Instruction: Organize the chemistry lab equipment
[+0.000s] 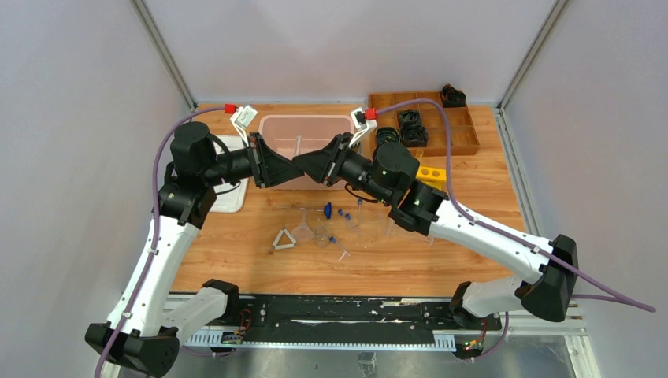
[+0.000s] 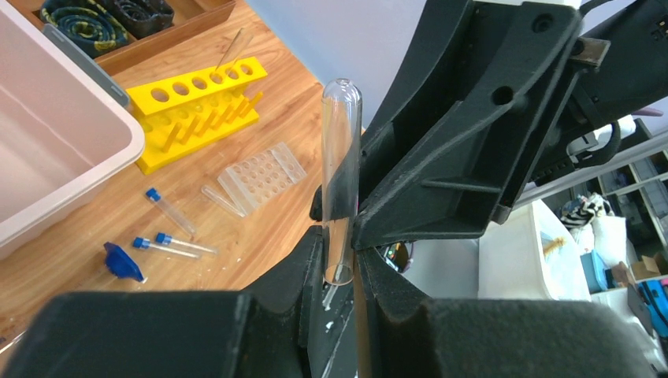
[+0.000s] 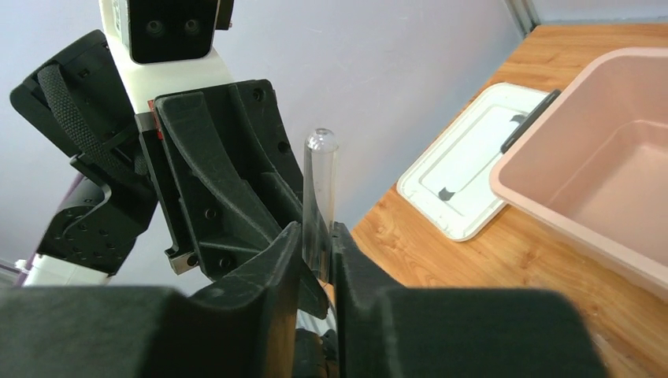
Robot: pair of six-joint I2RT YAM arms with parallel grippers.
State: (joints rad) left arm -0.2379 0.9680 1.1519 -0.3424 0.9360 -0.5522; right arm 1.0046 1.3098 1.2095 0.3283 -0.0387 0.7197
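1. The tube (image 2: 341, 157) is clear and uncapped. It stands upright in the air with its rounded end up, over the middle of the table (image 1: 492, 185), just near of the bin (image 1: 272, 126).
2. The left gripper (image 2: 340, 264) has its fingers against both sides of the tube's lower end and is clenched on it.
3. The right gripper (image 3: 317, 253) meets the left one tip to tip, and its fingers flank the same tube closely. Whether they press it cannot be told.
4. The table is of light wood planks. Lying loose near of the grippers are a white triangle (image 1: 283, 239), a funnel (image 1: 302, 228), a jar (image 1: 321, 233), several capped tubes (image 2: 169, 211) and a blue piece (image 2: 124, 262).
5. To the right of these a clear rack (image 2: 264, 175) lies flat. A yellow rack (image 2: 197, 110) stands just beyond it.
6. At the far right a wooden tray (image 1: 465, 146) holds black coils (image 1: 411, 126).
7. To the left of the bin a white lid (image 3: 461, 173) lies flat on the table.
8. The walls (image 1: 331, 47) are pale and plain on three sides, with metal posts (image 1: 161, 51) at the far corners. A black rail (image 1: 346, 311) runs along the near edge.
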